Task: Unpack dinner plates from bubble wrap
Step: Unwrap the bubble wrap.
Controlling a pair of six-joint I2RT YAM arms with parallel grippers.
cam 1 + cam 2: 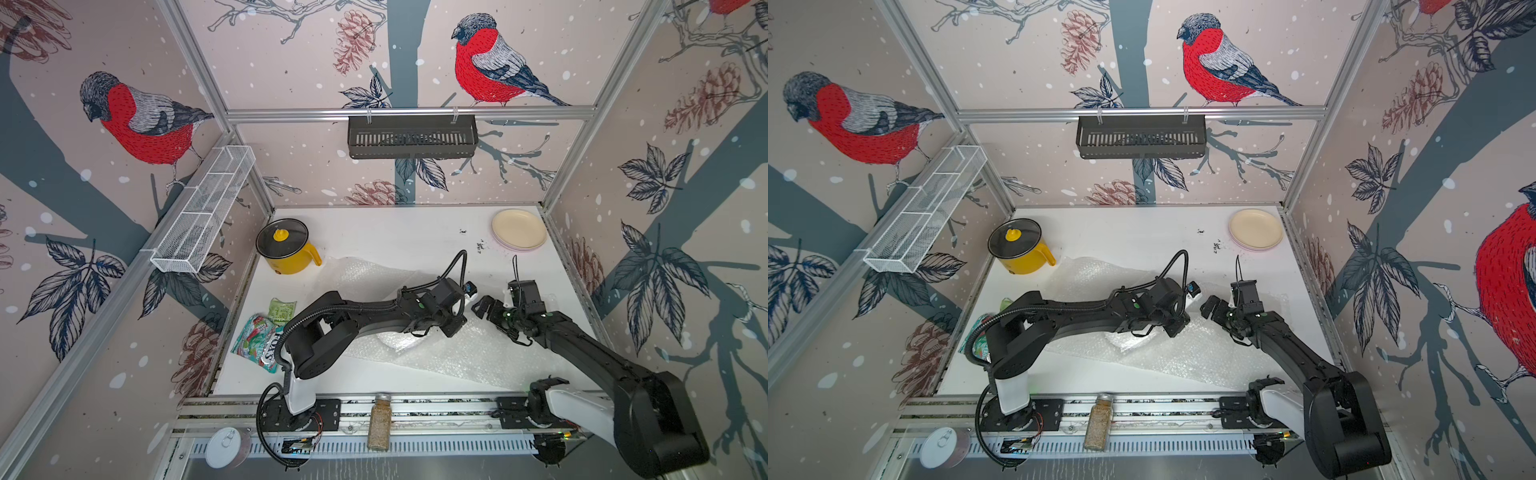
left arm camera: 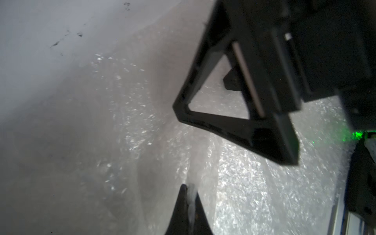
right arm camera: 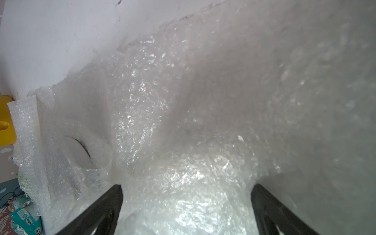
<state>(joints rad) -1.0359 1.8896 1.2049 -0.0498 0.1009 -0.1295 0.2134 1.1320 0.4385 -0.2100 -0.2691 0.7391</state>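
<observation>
Left wrist view: the left gripper (image 2: 189, 193) has its jaws pressed together on a thin raised fold of the bubble wrap (image 2: 244, 183), which spreads ahead of the tips and to either side of them over the white table (image 2: 40, 40). Just ahead of those jaws hangs one black finger (image 2: 234, 132) of the right gripper (image 3: 187, 195). In the right wrist view its own jaws stand wide apart, with crinkled wrap filling the gap between them and nothing pinched. Off to one side of the open jaws a pale round rim (image 3: 80, 151) shows among the folds; whether it is a plate cannot be told. In both top views the two grippers nearly meet tip to tip above the sheet. The unwrapped dinner plates (image 1: 519, 230) (image 1: 1255, 228), cream on top of the stack, lie well apart from both pairs of jaws, beyond the right ones; the yellow pot (image 1: 286, 253) stands well beyond the left ones
</observation>
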